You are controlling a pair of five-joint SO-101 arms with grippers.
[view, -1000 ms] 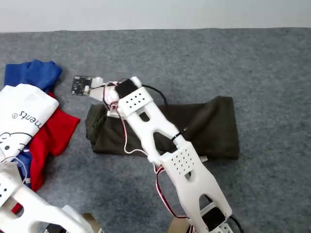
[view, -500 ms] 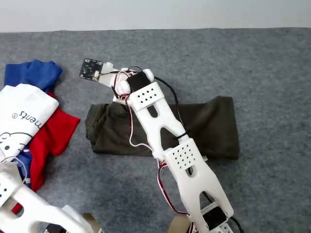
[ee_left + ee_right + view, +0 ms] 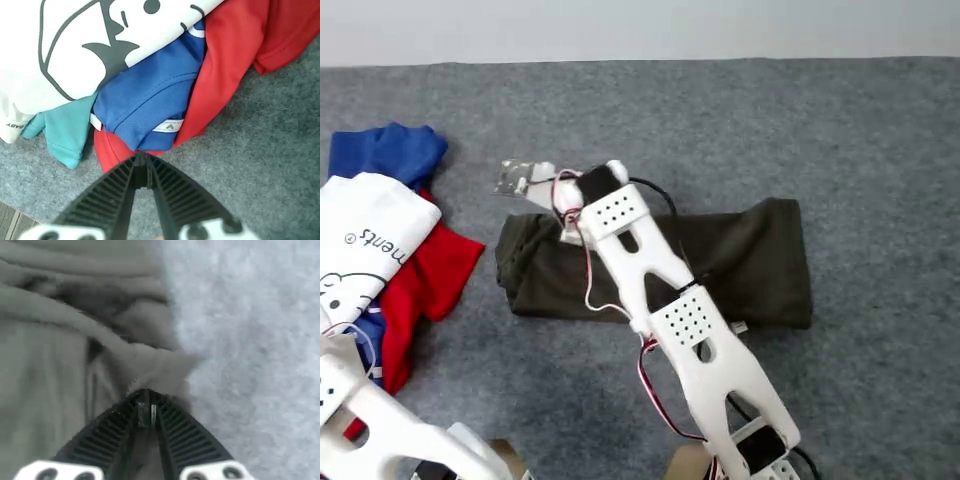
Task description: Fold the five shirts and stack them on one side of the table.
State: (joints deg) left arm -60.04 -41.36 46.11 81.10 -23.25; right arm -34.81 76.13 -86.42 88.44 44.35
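Both clenched: right claw (image 3: 145, 399) pinches the olive shirt (image 3: 760, 265) under its own arm (image 3: 655, 285); left claw (image 3: 144, 162) empty beside the shirt pile (image 3: 150, 95).

The high view sits above the grey carpeted table (image 3: 880, 130) on the arm-base side, looking down and away toward a pale wall (image 3: 640, 30). The left wrist view looks down from close by, past the black ribbed left gripper (image 3: 141, 161), onto the heap of white, blue, red and teal shirts (image 3: 150, 100) — the heap at the high view's left edge. The right wrist view sits nearer still, over one end of the dark olive folded shirt (image 3: 60, 340) — mid-table in the high view.
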